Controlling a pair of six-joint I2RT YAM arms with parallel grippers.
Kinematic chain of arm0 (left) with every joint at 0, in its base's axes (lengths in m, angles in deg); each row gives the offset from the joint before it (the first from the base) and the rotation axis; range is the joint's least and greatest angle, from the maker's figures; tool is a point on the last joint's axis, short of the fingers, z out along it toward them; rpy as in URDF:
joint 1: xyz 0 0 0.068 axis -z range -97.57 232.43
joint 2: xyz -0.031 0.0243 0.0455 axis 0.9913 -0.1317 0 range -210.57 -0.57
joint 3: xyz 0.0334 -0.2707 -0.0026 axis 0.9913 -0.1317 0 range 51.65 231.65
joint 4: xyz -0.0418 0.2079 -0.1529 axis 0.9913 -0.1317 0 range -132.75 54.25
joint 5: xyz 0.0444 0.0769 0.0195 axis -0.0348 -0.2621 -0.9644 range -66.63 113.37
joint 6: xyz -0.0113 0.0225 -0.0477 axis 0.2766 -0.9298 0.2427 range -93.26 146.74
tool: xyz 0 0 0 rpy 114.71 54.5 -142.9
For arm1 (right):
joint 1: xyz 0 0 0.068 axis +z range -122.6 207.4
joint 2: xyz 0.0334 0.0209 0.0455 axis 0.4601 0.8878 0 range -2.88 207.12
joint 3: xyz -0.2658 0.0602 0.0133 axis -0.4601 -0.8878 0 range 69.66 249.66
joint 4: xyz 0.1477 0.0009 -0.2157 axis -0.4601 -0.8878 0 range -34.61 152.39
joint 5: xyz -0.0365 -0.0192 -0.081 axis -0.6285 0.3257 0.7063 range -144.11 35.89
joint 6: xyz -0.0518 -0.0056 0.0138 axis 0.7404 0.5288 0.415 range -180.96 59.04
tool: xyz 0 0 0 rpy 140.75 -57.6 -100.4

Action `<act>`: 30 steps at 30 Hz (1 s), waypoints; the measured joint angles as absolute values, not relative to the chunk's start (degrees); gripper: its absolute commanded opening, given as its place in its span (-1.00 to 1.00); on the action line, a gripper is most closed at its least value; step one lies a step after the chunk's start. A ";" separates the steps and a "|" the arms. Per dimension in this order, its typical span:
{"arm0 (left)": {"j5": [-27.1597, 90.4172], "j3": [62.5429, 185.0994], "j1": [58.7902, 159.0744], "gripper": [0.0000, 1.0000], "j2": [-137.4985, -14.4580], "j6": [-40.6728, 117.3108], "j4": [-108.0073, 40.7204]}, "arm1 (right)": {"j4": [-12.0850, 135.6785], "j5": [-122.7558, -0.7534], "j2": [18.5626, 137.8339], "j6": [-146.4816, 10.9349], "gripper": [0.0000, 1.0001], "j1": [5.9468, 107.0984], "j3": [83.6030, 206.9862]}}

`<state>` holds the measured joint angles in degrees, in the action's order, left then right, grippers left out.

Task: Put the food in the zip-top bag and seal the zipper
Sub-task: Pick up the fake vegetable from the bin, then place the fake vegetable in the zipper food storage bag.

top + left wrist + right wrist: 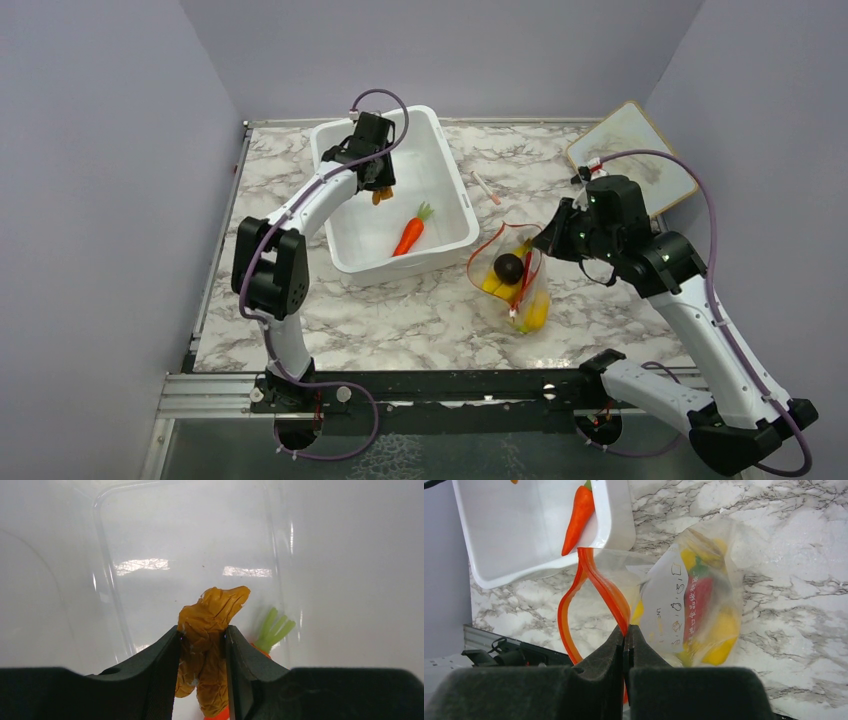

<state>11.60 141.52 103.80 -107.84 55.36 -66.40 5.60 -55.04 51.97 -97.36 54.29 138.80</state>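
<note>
Between lilac walls [450, 50], a marble table [400, 320] is carrying a white tub [455, 200] and, just right of it, the zip-top bag [515, 290]. The bag is holding a dark round fruit [508, 267], yellow foods [535, 312] and a red chili [698, 600]. The right gripper [625, 639] is pinching the zipper [591, 577] with its jaws fully together, lifting the mouth open. Over the tub, the left gripper [202, 645] is clamping a crumpled orange bit [217, 607], jaws partly closed, with the carrot [411, 232] lying just beyond.
</note>
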 measured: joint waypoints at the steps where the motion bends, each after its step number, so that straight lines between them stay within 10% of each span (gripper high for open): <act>1: 12.60 141.47 103.80 -0.33 -107.14 55.51 -66.29 | 5.60 -55.22 52.16 -97.47 -0.99 54.29 138.80; 30: 49.61 132.51 115.38 -0.34 -90.90 78.18 -45.05 | 6.67 -56.62 55.33 -106.80 -0.99 54.29 137.87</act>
<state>49.61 132.51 115.38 -90.90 78.18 -45.05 6.67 -56.62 55.33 -106.80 54.29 137.87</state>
